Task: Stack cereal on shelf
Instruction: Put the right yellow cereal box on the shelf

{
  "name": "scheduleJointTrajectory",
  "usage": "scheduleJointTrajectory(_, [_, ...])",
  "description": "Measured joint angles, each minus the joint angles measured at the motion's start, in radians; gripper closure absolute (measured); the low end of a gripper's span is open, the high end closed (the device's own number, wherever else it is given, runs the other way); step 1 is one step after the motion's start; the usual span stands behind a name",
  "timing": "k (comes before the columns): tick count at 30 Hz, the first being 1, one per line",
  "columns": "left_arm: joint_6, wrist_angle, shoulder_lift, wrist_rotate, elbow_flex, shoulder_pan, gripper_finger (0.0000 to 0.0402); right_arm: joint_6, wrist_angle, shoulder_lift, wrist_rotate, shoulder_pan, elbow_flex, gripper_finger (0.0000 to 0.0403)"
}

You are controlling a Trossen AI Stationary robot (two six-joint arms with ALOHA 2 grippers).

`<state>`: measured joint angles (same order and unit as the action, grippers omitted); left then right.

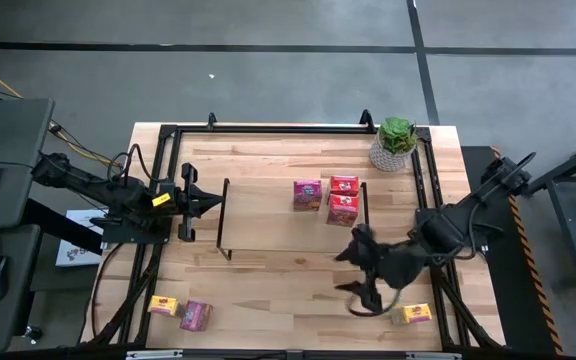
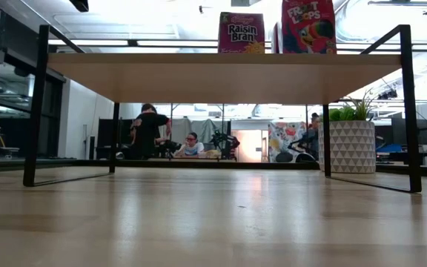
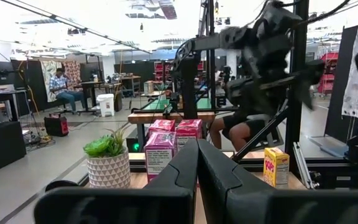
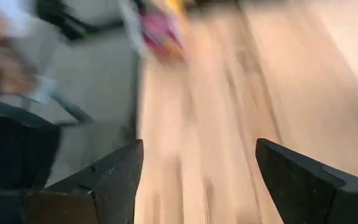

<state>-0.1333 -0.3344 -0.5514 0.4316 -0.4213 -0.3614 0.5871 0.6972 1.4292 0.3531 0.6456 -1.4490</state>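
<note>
The shelf (image 1: pixel 268 225) is a light-wood board on black wire legs in the middle of the table. On its right part stand a magenta cereal box (image 1: pixel 307 193) and two red ones (image 1: pixel 343 185) (image 1: pixel 341 209). The low view shows the magenta box (image 2: pixel 241 33) and a red box (image 2: pixel 308 26) on the shelf (image 2: pixel 221 74). A yellow box (image 1: pixel 415 314) lies near the table's near right corner. Another yellow box (image 1: pixel 164 305) and a magenta box (image 1: pixel 196 316) lie near left. My right gripper (image 1: pixel 354 276) is open and empty, over the table in front of the shelf's right end. My left gripper (image 1: pixel 215 203) is shut beside the shelf's left edge.
A potted green plant (image 1: pixel 396 143) stands at the far right corner, behind the shelf. A black frame (image 1: pixel 168 130) runs around the tabletop. Bare wood lies between the shelf's near edge and the table's near edge. People sit in the room beyond (image 2: pixel 191 144).
</note>
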Motion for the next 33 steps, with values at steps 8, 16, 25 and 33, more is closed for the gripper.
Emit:
scheduleJointTrajectory(8, [0.000,0.001,0.000,0.000,0.000,0.000,0.0401,0.632,0.584,0.110,-0.057,0.101,-0.175,0.0099])
scheduleJointTrajectory(16, [0.001,0.002,0.000,0.000,0.000,0.000,0.0402,0.718,0.647,0.183,-0.270,0.218,-0.081,0.0099])
scheduleJointTrajectory(25, [0.000,0.002,0.000,0.000,0.000,0.000,0.0401,0.691,0.677,0.239,-0.482,0.235,-0.040,0.0099])
scheduleJointTrajectory(33, [0.000,0.006,0.000,0.000,-0.001,0.000,0.0401,0.696,0.663,0.240,-0.445,0.262,-0.040,0.0099])
